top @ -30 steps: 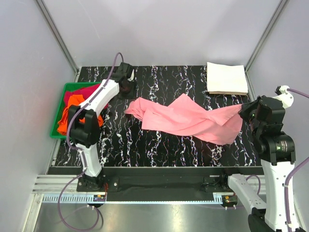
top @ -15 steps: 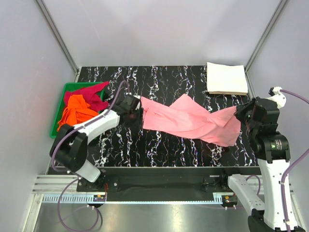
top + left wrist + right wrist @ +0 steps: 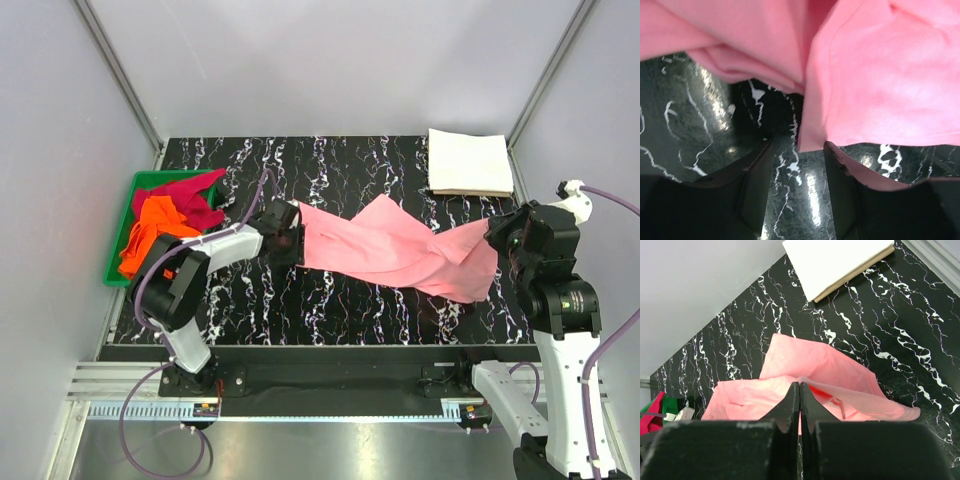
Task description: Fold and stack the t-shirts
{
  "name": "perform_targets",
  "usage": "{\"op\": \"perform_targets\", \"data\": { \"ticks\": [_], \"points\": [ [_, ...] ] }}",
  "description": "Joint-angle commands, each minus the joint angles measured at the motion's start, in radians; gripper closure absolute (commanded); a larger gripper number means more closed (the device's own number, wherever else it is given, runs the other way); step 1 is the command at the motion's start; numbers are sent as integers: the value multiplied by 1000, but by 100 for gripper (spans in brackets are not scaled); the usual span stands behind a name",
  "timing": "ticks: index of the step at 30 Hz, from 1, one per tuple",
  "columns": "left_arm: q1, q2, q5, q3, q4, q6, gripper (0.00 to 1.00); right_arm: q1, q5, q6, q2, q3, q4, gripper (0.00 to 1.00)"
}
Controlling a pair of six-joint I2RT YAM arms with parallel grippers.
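Left gripper: fingers stand about half apart, with bare table showing between them. Nothing is clamped. The hem of the pink shirt hangs at the mouth of the gap, by the fingertip on the right of the wrist view. Whether it touches, I cannot tell. From above, this gripper sits low at the pink shirt's left end.

Right gripper: fingers are pressed together with no gap, pinching a bit of the pink shirt at the tips. From above, it holds the shirt's right end raised off the table, and the cloth sags from there toward the shirt's middle.

Pink shirt: unfolded, creased and twisted. It is drawn out as a long band between the two grippers across the middle of the table. Its middle and left part rest on the table, and one flap points toward the back.

White shirt: folded into a flat square. It lies behind the pink shirt's right end, apart from it.

Tray: left of the pink shirt's left end, near but not touching.
- Orange shirt: bunched in the near part of the tray.
- Red shirt: bunched behind the orange one, with one edge spilling over the rim toward the pink shirt.
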Motion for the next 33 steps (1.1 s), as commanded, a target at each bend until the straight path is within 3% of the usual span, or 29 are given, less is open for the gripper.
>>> {"op": "perform_targets", "data": {
  "ticks": [1, 8, 10, 11, 14, 19, 23, 26, 29, 33],
  "points": [
    [0, 34, 36, 23, 57, -8, 51, -2, 16, -8, 6, -6, 52, 100],
    [-2, 42, 66, 6, 62, -16, 59, 0, 8, -4, 15, -15, 61, 100],
    [-2, 47, 93, 15, 60, -25, 70, 0, -4, 10, 27, -14, 64, 100],
    [-2, 45, 102, 29, 51, -30, 84, 0, -12, 16, 35, -11, 70, 100],
    [-2, 1, 113, 99, -44, -24, 100, 0, -9, 26, 82, 8, 63, 100],
    [35, -180, 1, 383, -275, 50, 100, -2, 89, 9, 277, 222, 5, 100],
    [119, -216, 1, 841, -493, 74, 100, -3, 111, 9, 400, 441, -21, 100],
    [186, -229, 18, 1064, -584, 59, 100, -2, 96, 22, 481, 642, -99, 100],
    [216, -280, 75, 1144, -613, 47, 100, -2, 77, 16, 506, 779, -159, 100],
    [216, -401, 93, 1076, -607, 39, 100, -2, 57, -10, 428, 798, -175, 100]
  ]
}}
